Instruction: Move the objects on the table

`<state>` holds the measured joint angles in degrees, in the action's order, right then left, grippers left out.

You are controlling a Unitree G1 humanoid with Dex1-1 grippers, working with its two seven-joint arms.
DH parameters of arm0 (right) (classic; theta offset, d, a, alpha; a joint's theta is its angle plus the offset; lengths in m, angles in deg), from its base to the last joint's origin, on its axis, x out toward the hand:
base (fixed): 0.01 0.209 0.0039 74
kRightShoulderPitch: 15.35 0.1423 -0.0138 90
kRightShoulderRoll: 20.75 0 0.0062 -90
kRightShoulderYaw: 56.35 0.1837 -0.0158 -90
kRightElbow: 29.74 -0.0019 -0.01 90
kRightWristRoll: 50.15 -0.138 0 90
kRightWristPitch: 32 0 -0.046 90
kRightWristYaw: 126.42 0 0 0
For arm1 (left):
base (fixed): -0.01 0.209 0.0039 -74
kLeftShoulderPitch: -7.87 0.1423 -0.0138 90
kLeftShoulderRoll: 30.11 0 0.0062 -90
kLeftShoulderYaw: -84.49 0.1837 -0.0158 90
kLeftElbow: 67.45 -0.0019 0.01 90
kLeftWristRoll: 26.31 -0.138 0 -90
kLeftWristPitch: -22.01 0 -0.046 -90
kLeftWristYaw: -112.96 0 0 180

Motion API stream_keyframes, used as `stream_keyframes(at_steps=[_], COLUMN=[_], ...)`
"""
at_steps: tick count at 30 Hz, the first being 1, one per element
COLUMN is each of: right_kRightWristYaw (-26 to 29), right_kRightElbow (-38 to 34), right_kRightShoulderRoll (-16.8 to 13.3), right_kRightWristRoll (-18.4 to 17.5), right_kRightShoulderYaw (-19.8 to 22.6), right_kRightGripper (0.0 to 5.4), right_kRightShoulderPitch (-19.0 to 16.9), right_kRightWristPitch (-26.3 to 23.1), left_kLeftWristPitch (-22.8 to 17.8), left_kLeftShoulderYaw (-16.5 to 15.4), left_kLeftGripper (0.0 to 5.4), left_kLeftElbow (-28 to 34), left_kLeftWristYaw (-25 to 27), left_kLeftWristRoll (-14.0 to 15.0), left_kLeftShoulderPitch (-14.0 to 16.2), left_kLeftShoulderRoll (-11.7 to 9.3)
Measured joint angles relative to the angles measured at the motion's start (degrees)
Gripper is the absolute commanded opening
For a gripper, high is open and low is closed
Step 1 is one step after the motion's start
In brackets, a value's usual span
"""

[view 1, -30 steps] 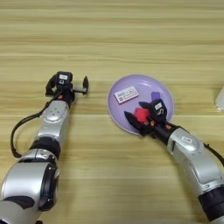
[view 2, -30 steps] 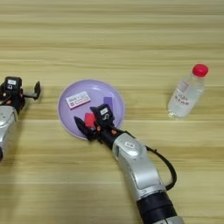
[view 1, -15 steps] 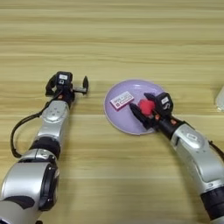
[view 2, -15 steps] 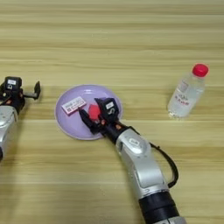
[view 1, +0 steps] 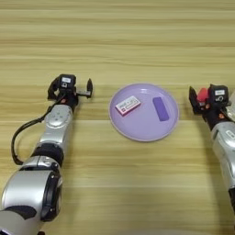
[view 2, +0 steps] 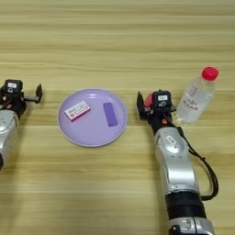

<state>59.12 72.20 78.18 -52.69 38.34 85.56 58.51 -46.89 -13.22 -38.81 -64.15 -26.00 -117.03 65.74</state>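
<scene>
Red cube [view 2: 148, 100] sits clamped in the right claw [view 2: 150, 102], between lilac plate [view 2: 92, 133] and bottle [view 2: 196, 96]. Packet [view 2: 76, 110] and purple block [view 2: 109, 114] lie on the plate. Left claw [view 1: 73, 87] rests spread apart on the desk [view 1: 117, 36].

Packet [view 2: 77, 110] and block [view 2: 109, 114] on plate [view 2: 92, 133].

Lighting: bright, even, diffuse from overhead. Shadows: faint and short, a thin one under the lilac plate [view 2: 92, 133] rim. Glare: soft sheen on the silver arm shells and clear bottle [view 2: 196, 96]. Focus: mildly soft throughout; wooden table [view 1: 119, 41] grain smeared.
</scene>
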Motion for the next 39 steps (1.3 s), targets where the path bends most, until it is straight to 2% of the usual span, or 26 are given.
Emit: stream_keyframes(at_steps=[9, 10, 12, 21, 27, 33, 39], right_kRightWristYaw=[0.1, 0.08, -0.06, -0.25, 0.17, 0.81, -0.61], right_kRightElbow=[5.2, 5.36, 5.76, 5.8, 5.5, 3.79, 0.75], right_kRightShoulderRoll=[0.06, 0.02, -0.1, -0.29, -0.07, 0.21, 0.3], right_kRightWristRoll=[-0.97, -0.95, -0.86, -0.84, -2.1, -2.19, 0.05], right_kRightShoulderYaw=[0.56, 0.56, 0.55, 0.55, 1.25, 1.13, -0.44], right_kRightGripper=[3.18, 3.54, 3.63, 4.67, 5.34, 5.38, 5.38], right_kRightShoulderPitch=[1.71, 1.78, 1.83, 2.14, 2.14, 2.16, 2.16], right_kRightWristPitch=[-3.13, -3.55, -3.83, -3.85, -3.56, -1.81, -1.56], left_kLeftWristPitch=[-0.03, -0.03, -0.03, -0.04, -0.04, -0.11, -0.2], left_kLeftShoulderYaw=[-0.01, -0.01, -0.01, -0.45, -0.69, -0.91, -0.94], left_kLeftGripper=[5.4, 5.4, 5.4, 5.4, 5.4, 5.4, 5.4], left_kLeftElbow=[0.02, 0.03, 0.04, 0.53, 2.72, 3.55, 4.29], left_kLeftWristYaw=[-0.15, -0.16, -0.2, -0.53, -0.54, -0.58, -0.79], left_kLeftWristRoll=[0.0, 0.0, 0.01, 0.08, 0.12, 0.13, 0.12], left_kLeftShoulderPitch=[0.01, 0.01, 0.01, 0.12, 0.83, 1.82, 2.03], left_kLeftShoulderRoll=[0.06, 0.06, 0.06, 0.06, 0.4, 0.54, 0.64])
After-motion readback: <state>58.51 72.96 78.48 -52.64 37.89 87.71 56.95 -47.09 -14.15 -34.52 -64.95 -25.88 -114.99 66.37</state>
